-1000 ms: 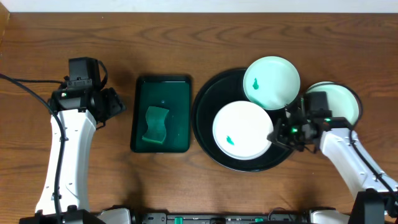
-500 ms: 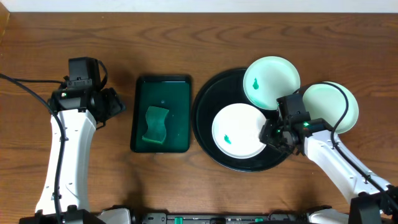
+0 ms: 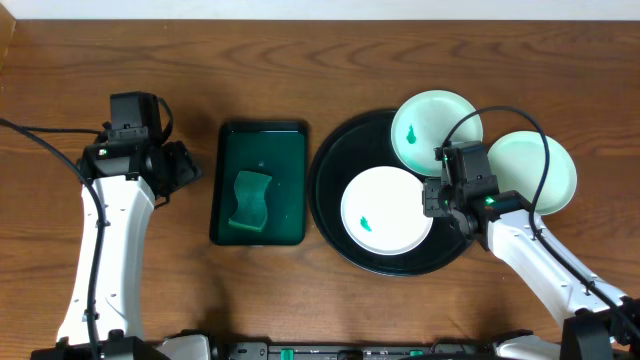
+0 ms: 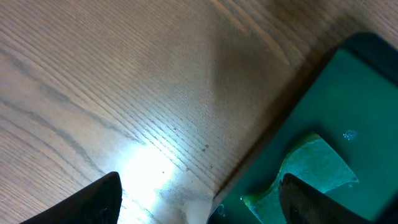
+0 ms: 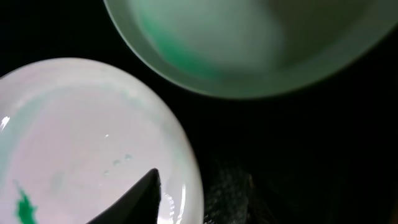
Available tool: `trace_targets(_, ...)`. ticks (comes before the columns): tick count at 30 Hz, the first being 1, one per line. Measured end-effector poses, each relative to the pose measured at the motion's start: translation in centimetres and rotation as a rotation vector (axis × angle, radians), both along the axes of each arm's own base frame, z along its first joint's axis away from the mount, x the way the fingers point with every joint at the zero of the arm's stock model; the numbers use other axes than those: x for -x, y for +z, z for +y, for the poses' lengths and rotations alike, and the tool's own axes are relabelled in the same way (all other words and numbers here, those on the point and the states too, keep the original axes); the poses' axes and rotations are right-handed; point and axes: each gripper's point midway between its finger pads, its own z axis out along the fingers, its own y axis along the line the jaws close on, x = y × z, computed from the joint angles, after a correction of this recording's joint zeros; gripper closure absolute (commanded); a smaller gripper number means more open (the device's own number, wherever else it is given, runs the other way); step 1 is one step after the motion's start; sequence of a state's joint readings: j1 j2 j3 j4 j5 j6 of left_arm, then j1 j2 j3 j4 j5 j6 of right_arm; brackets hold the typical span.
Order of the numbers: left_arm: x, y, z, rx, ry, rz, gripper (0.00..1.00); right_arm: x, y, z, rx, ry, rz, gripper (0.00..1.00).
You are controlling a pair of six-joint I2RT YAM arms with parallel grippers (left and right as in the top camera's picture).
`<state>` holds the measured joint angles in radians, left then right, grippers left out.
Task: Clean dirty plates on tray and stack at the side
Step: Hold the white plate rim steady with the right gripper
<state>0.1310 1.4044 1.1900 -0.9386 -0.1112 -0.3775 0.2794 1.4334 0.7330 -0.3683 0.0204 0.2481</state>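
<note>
Stock on brown wood-grain surface [image 3: 300, 60]: 1 large round glossy black tray [image 3: 325, 190] with raised rim, right of centre; 3 small round white plates; 1 smaller dark green rectangular tray [image 3: 285, 150], just left of the black tray and apart from it, holding 1 green wavy-edged sponge [image 3: 252, 200] in its near half. Plate 1 [image 3: 395, 195] lies flat inside the black tray, towards the near side, with a small green smear [image 3: 370, 225] left of its centre. Plate 2 [image 3: 445, 125], pale aqua in tone, sits at the far right of the black tray and overlaps its rim, with a green smear at its left. Plate 3 [image 3: 540, 175], also pale aqua, lies on the surface just right of the black tray, partly hidden by the right arm [image 3: 530, 245] and its cable. Right tool [image 3: 432, 203] is at the right edge of plate 1: the wrist view shows its fingers [image 5: 137, 196] standing part-way apart, 1 over the inside of the plate, the other dim against the black tray outside the rim; it cannot be told whether either touches the plate, and nothing is seen lifted. Plate 2 fills the top of that same view. Left tool [image 4: 202, 196] hangs over the bare surface left of the green tray, fingers spread wide with nothing between them; a corner of the green tray and the sponge show at the right of its wrist view.
</note>
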Motion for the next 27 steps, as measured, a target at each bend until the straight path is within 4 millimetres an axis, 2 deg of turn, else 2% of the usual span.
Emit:
trace_targets(3,0.0,0.0,0.0,0.000,0.000,0.000,0.19,-0.4,-0.2,-0.1,0.030,0.037,-0.013,0.66)
trace_targets(8,0.0,0.0,0.0,0.000,0.000,0.000,0.19,-0.3,-2.0,-0.1,0.058,0.064,0.027,0.67)
trace_targets(11,0.0,0.0,0.0,0.000,0.000,0.000,0.19,0.0,-3.2,-0.2,0.070,0.072,0.062,0.81)
trace_targets(12,0.0,0.0,0.0,0.000,0.000,0.000,0.19,0.0,-3.4,-0.2,0.072,0.076,0.067,0.92)
trace_targets(13,0.0,0.0,0.0,0.000,0.000,0.000,0.19,0.0,-3.5,-0.1,0.069,0.084,0.067,0.99)
trace_targets(18,0.0,0.0,0.0,0.000,0.000,0.000,0.19,-0.3,-3.4,0.2,0.057,0.090,0.056,0.99)
trace_targets(22,0.0,0.0,0.0,0.000,0.000,0.000,0.19,0.8,-3.2,-0.1,0.038,0.042,0.097,0.99)
trace_targets(27,0.0,0.0,0.0,0.000,0.000,0.000,0.19,1.8,-1.2,-0.3,-0.032,-0.086,0.102,0.99)
